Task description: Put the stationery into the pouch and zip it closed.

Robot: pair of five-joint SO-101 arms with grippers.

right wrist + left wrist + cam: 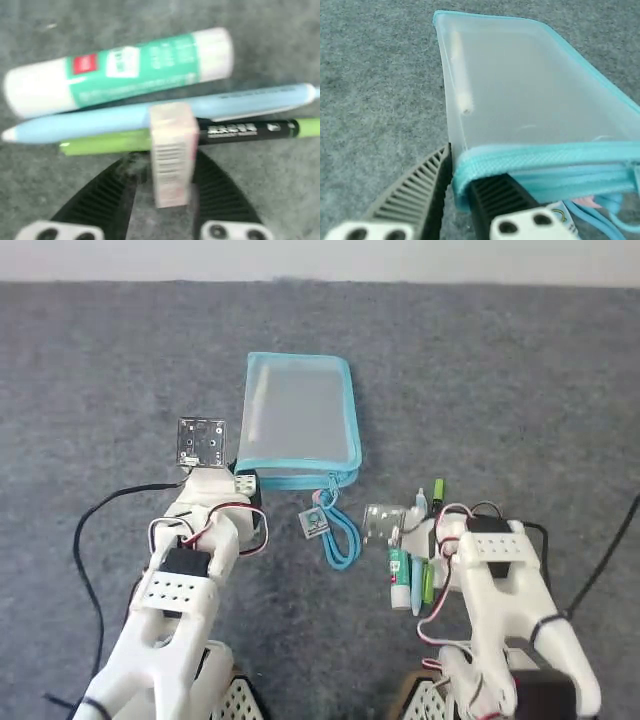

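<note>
High view: I count one pouch (300, 415) lying on the tabletop (110, 360). The left gripper (243, 483) is at its near corner, and the right gripper (388, 527) is over the stationery beside it. The partly open mouth could block anything I bring across.

Left wrist view: the left gripper (457, 172) is clamped on the pouch's zip corner, a thin hold that could slip. One pale stick (460, 75) seems to be inside.

Right wrist view: the right gripper (169, 172) appears to pinch one eraser (171, 150) lying against two pens, a blue pen (100, 122) and a green pen (100, 145), with one glue stick (125, 75) beyond. The small eraser could twist out.
</note>
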